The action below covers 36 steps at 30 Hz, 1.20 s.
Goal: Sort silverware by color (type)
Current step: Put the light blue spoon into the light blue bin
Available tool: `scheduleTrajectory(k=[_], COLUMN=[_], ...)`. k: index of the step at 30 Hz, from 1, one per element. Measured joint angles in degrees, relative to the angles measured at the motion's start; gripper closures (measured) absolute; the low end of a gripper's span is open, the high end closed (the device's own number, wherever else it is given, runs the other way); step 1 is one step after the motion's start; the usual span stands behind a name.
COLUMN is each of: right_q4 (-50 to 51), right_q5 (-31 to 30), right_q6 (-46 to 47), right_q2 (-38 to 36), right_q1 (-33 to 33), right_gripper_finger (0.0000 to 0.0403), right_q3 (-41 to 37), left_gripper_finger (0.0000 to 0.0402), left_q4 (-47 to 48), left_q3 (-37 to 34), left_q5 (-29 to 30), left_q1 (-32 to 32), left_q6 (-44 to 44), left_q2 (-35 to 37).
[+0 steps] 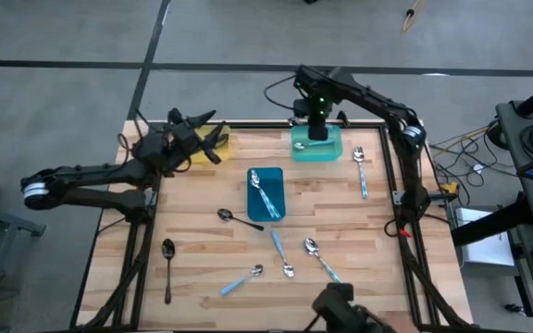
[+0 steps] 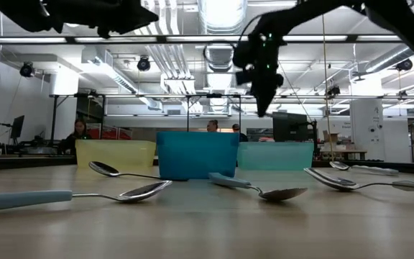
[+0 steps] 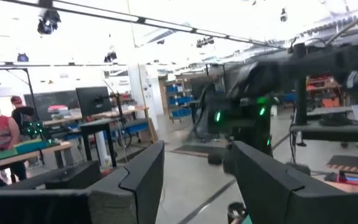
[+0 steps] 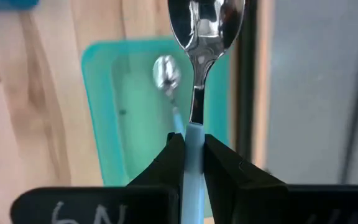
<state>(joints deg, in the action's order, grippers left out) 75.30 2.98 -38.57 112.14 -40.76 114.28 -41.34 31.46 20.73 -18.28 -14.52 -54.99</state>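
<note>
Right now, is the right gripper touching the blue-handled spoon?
Touching. The right wrist view shows the right gripper shut on the blue-handled spoon, its handle pinched between both fingers above the teal tray.

Held blue-handled spoon (image 4: 199, 74): bowl tip and handle end cut off.

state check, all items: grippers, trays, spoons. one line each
left gripper: open, empty, raised over the yellow tray
right gripper: shut on blue-handled spoon, above the teal tray
teal tray: one spoon inside
blue tray: silver spoon inside
yellow tray: contents hidden by the arm
black spoons: two loose on the table
other spoons: loose on the table, unsorted
</note>
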Motion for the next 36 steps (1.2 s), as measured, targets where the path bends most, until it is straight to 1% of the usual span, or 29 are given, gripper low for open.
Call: scheduleTrajectory(k=[4, 10, 14, 17, 20, 25, 30, 36], right_q4=[1.4, 2.1, 2.0, 1.9, 1.3, 0.7, 0.7, 0.3], right_q5=[2.5, 2.8, 3.0, 3.0, 3.0, 2.8, -0.4, -0.5], right_q6=[-1.8, -10.7, -13.8, -13.3, -10.6, -7.4, -6.4, -4.9], right_q2=[3.3, 7.0, 8.2, 8.9, 9.5, 11.1, 12.1, 12.0], right_q1=[-2.2, -3.7, -3.6, -3.7, -3.8, -3.9, -3.9, -3.9], right_gripper_finger=[0.0373, 0.0373, 0.0373, 0.0374, 0.0374, 0.0374, 0.0374, 0.0374], right_q3=[0.0, -0.3, -0.4, -0.5, -0.5, -0.7, -1.2, -1.3], left_gripper_finger=[0.0231, 0.0231, 0.0231, 0.0231, 0.0231, 0.0231, 0.0231, 0.0231], left_q4=[1.1, 2.0, 2.2, 2.2, 2.4, 3.0, 3.4, 3.5], left_q3=[-0.5, -0.5, -0.5, -0.5, -0.5, -0.5, -0.5, -0.5], left_q5=[1.4, 1.5, 2.2, 4.3, 5.9, 5.9, 5.9, 5.9], left_q1=[0.0, 0.0, 0.0, 0.0, 0.0, -0.1, -0.1, -0.1], left_q6=[-0.7, -1.4, -2.5, -3.9, -4.9, -5.2, -5.6, -5.8], left_q2=[2.5, 3.7, 3.7, 3.7, 3.8, 3.7, 3.7, 3.7])
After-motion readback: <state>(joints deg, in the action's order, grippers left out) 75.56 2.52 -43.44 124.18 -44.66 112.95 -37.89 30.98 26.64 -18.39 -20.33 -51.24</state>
